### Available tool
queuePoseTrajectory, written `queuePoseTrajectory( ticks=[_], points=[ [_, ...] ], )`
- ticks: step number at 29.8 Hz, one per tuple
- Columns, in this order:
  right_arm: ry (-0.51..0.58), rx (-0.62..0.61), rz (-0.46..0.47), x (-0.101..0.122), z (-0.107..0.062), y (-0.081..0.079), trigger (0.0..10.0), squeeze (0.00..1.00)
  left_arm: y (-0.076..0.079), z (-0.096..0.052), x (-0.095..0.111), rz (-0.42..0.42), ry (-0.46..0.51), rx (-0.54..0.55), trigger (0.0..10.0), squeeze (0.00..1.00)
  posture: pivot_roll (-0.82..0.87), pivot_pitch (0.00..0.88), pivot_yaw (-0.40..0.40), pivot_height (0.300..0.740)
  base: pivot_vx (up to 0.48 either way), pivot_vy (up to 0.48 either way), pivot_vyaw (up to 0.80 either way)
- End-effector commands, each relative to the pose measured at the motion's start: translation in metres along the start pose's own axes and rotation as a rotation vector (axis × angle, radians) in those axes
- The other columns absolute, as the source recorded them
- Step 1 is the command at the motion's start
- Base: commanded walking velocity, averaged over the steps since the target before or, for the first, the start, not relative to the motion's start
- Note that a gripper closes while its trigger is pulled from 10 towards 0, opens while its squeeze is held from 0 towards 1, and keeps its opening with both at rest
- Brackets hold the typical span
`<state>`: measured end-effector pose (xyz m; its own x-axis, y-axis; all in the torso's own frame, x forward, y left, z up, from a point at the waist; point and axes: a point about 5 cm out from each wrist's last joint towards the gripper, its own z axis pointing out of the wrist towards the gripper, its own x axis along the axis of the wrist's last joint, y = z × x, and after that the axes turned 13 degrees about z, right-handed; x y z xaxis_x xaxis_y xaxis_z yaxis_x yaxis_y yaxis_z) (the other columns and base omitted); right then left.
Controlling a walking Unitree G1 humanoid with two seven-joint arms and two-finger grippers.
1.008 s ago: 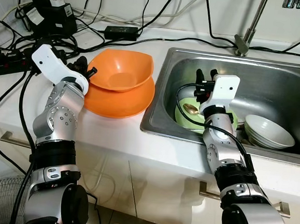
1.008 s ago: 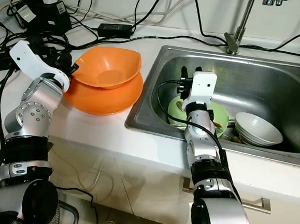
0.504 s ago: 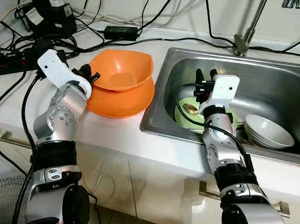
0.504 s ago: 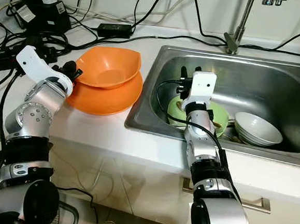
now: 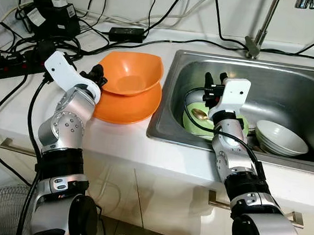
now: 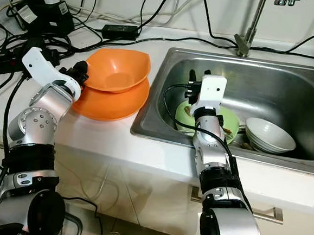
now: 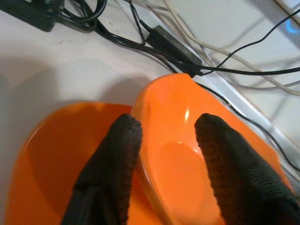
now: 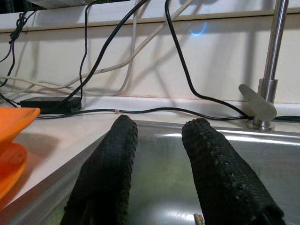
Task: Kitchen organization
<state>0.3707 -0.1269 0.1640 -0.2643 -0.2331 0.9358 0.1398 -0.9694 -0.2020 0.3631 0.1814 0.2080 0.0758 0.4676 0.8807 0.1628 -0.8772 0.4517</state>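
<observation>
Left gripper [image 7: 166, 140] spread astride the rim of an orange bowl [image 5: 132, 73], bowl stacked in an orange plate [image 5: 126, 105] on the white counter [image 5: 117, 141], right gripper [image 5: 214, 80] parted, held empty over the steel sink [image 5: 289, 90], green bowl [image 5: 197, 123] and white bowls [image 5: 280, 138] seen inside.

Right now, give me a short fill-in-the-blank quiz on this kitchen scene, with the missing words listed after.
1. The left gripper has its fingers either side of the rim of the ____ bowl.
2. That bowl sits on a plate of the ____ colour.
3. The right gripper is held above the ____ bowl in the sink.
4. The white bowls lie inside the ____.

Missing words: orange; same; green; sink
</observation>
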Motion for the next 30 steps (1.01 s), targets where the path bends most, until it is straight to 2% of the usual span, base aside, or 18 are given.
queuePoseTrajectory(
  ticks=[1, 11, 13, 14, 22, 30],
  points=[
    [-0.047, -0.009, 0.017, -0.012, -0.007, 0.001, 10.0, 0.0, 0.003, -0.005, 0.009, -0.012, 0.021, 0.0, 10.0, 1.0, 0.17, 0.035, 0.107, 0.74, 0.0, 0.0, 0.0],
    [-0.046, -0.004, 0.021, -0.012, -0.006, 0.0, 10.0, 0.0, 0.008, -0.01, 0.014, -0.042, 0.025, -0.002, 10.0, 1.0, 0.17, 0.035, 0.105, 0.74, 0.0, 0.0, 0.0],
    [-0.046, -0.004, 0.021, -0.011, -0.006, 0.0, 10.0, 0.0, 0.005, -0.012, 0.015, -0.041, 0.019, 0.028, 10.0, 1.0, 0.17, 0.036, 0.105, 0.74, 0.0, 0.0, 0.0],
    [-0.046, -0.004, 0.021, -0.011, -0.006, 0.0, 10.0, 0.0, 0.004, -0.012, 0.015, -0.039, 0.017, 0.034, 10.0, 0.0, 0.17, 0.036, 0.105, 0.74, 0.0, 0.0, 0.0],
    [-0.047, -0.003, 0.023, -0.012, -0.006, -0.001, 10.0, 0.0, -0.002, -0.012, 0.008, -0.02, -0.015, 0.078, 10.0, 0.0, 0.17, 0.035, 0.109, 0.74, 0.0, 0.0, 0.0],
    [-0.046, -0.004, 0.022, -0.012, -0.007, -0.001, 10.0, 0.0, -0.001, -0.009, -0.003, 0.002, -0.077, 0.104, 10.0, 0.0, 0.17, 0.033, 0.113, 0.74, 0.0, 0.0, 0.0]
  ],
)
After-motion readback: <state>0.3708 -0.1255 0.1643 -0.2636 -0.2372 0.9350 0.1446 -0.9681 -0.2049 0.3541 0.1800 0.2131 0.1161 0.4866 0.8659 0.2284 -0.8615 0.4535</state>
